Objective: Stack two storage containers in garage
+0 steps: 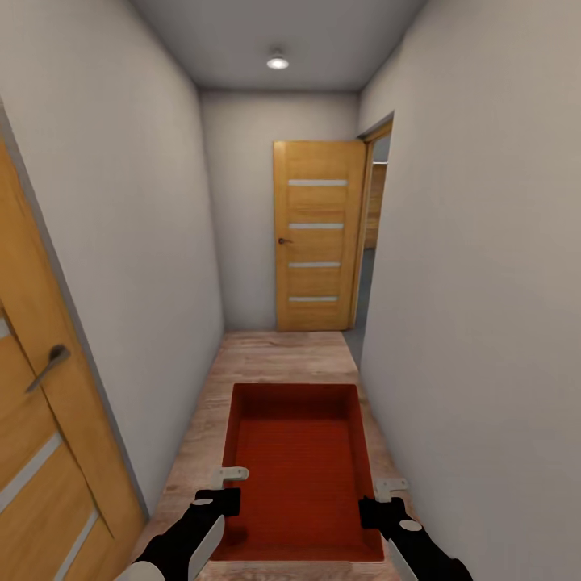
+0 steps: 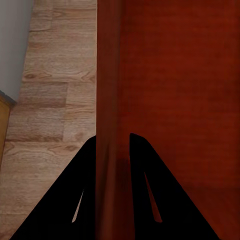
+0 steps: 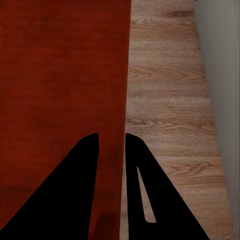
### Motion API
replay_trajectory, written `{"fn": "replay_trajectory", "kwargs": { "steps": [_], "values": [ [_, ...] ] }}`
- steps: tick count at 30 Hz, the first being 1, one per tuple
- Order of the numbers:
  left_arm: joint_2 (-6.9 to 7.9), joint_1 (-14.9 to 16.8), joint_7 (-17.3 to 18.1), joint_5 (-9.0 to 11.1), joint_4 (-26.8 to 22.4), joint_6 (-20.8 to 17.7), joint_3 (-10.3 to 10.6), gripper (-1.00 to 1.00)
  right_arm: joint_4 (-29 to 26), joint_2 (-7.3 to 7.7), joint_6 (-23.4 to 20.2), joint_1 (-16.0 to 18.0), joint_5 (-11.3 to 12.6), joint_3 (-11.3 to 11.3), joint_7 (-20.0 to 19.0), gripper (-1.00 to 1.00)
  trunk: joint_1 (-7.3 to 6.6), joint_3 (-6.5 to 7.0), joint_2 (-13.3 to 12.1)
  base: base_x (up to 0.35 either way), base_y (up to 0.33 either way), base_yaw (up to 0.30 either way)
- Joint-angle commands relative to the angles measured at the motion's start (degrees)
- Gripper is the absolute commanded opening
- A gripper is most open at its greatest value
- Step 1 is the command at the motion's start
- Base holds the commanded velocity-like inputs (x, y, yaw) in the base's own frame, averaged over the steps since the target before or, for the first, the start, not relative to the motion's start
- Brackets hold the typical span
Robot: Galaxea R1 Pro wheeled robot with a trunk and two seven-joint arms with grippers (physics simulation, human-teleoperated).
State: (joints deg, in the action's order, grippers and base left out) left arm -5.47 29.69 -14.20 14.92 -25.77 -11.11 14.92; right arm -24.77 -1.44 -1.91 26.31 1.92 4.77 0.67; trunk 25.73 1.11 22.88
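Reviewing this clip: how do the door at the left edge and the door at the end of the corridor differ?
The left door is close, cropped by the frame, with a grey lever handle; the far door shows whole, small, with a dark handle. The left door lies flat along the wall; the far door stands swung open beside a doorway. Both are orange wood with pale horizontal strips.

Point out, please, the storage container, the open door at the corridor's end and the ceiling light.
storage container (image 1: 294,460): head view, on its ribbed bottom.
open door (image 1: 318,242): head view, on the middle of its wooden leaf.
ceiling light (image 1: 277,61): head view, on the lit lamp.
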Motion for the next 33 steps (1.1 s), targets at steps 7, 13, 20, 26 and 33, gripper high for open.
{"fn": "replay_trajectory", "kwargs": {
  "steps": [7,13,20,26,33],
  "values": [
    [-3.59,-0.1,-0.6,1.2,-0.1,-0.1,4.0,-1.0,-3.2,-2.61,-0.2,0.1,1.7,-0.7,0.1,-1.0,0.05,-0.03,0.0,0.328,0.0,0.0],
    [-3.59,-0.1,-0.6,1.2,-0.1,-0.2,4.0,-1.0,-3.2,-2.61,-0.2,0.1,1.7,-0.7,0.1,-1.0,0.05,-0.03,0.0,0.328,0.0,0.0],
    [-3.59,-0.1,-0.6,1.2,-0.1,-0.1,4.0,-1.0,-3.2,-2.61,-0.2,0.1,1.7,-0.7,0.1,-1.0,0.05,-0.03,0.0,0.328,0.0,0.0],
    [-3.56,-0.1,-0.6,1.2,-0.1,-0.2,4.0,-1.0,-3.2,-2.61,-0.2,0.1,1.7,-0.7,0.1,-1.0,0.05,-0.03,0.0,0.328,0.0,0.0],
    [-3.58,-0.1,-0.6,1.2,-0.1,-0.1,4.0,-1.0,-3.2,-2.61,-0.2,0.1,1.7,-0.7,0.1,-1.0,0.05,-0.03,0.0,0.328,0.0,0.0]
  ]
}}
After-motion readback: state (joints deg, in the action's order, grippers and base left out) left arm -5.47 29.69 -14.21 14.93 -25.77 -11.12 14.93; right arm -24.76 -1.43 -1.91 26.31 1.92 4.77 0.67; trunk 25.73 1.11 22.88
